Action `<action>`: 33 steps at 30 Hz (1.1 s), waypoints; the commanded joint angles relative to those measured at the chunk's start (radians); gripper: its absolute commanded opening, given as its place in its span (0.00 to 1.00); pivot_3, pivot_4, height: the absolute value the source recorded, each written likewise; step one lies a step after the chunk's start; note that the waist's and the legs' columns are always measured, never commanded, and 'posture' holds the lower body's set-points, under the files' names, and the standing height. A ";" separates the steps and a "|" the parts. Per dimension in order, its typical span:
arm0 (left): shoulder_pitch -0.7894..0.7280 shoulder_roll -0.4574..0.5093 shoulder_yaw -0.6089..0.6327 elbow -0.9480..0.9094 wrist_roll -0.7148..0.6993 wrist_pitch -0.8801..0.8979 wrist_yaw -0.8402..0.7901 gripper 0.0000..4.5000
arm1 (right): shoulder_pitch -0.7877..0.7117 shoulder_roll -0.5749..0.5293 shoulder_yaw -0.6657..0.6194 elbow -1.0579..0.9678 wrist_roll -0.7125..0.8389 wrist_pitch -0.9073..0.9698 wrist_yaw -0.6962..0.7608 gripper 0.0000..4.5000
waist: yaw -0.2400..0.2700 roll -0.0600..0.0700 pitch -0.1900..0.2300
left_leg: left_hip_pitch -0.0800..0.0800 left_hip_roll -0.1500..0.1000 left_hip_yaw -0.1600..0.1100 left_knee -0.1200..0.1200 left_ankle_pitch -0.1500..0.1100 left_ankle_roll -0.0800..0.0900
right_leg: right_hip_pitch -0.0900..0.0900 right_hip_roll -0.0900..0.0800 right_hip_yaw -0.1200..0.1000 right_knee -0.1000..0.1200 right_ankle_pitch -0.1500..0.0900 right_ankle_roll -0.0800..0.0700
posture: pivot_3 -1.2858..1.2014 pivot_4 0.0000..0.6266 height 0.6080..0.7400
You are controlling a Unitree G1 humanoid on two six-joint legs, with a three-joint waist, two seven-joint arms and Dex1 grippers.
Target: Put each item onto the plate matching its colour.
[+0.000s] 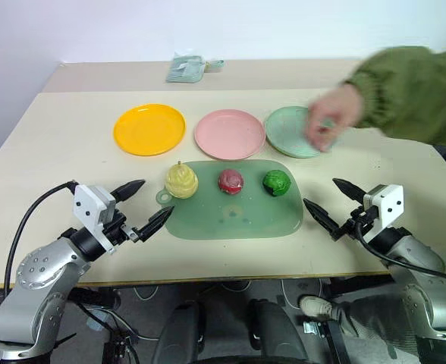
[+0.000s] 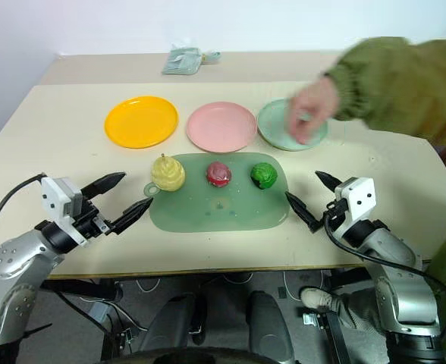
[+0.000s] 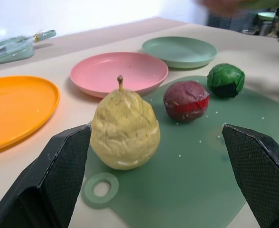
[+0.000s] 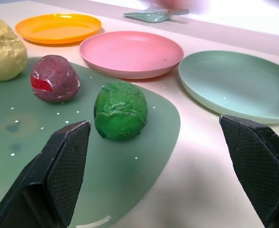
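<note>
I see my left pincer (image 1: 145, 202) spread wide and empty, the pale pear (image 1: 181, 181) just beyond its tips on the green mat (image 1: 234, 216). My right pincer (image 1: 334, 203) is spread too, holding nothing, with the green ball (image 1: 277, 183) ahead of it and the red ball (image 1: 230, 180) further along. Past them sit the orange plate (image 1: 149, 129), pink plate (image 1: 229, 133) and mint plate (image 1: 287, 133); a person's blurred hand (image 1: 331, 117) covers the mint plate's far edge, so I can't tell if it touches

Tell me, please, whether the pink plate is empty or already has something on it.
Empty. The pink plate shows only its bare surface; the dark red ball sits on the green mat, beside the pear and green ball.
</note>
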 commanded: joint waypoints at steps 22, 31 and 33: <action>-0.353 -0.082 -0.053 -0.051 -0.123 0.432 0.386 1.00 | -0.167 -0.043 0.036 -0.131 0.258 0.097 0.209 0.98 | 0.019 -0.001 0.000 | 0.000 0.000 0.000 0.003 0.000 0.000 | 0.001 0.001 0.000 0.001 0.001 0.001 | 0.52 0.24 1.00; -0.454 -0.180 -0.132 0.026 -0.066 0.534 0.501 1.00 | -0.249 -0.100 0.080 -0.154 0.341 0.186 0.286 0.98 | 0.021 -0.002 0.000 | 0.000 -0.001 -0.001 0.003 0.000 0.000 | 0.002 0.001 0.000 0.001 0.002 0.004 | 0.52 0.24 1.00; -0.457 -0.181 -0.155 0.056 -0.039 0.542 0.506 1.00 | -0.248 -0.108 0.085 -0.151 0.330 0.184 0.302 0.98 | 0.020 -0.002 0.000 | 0.000 -0.001 -0.001 0.003 0.000 0.000 | 0.002 0.001 0.000 0.001 0.001 0.001 | 0.52 0.24 1.00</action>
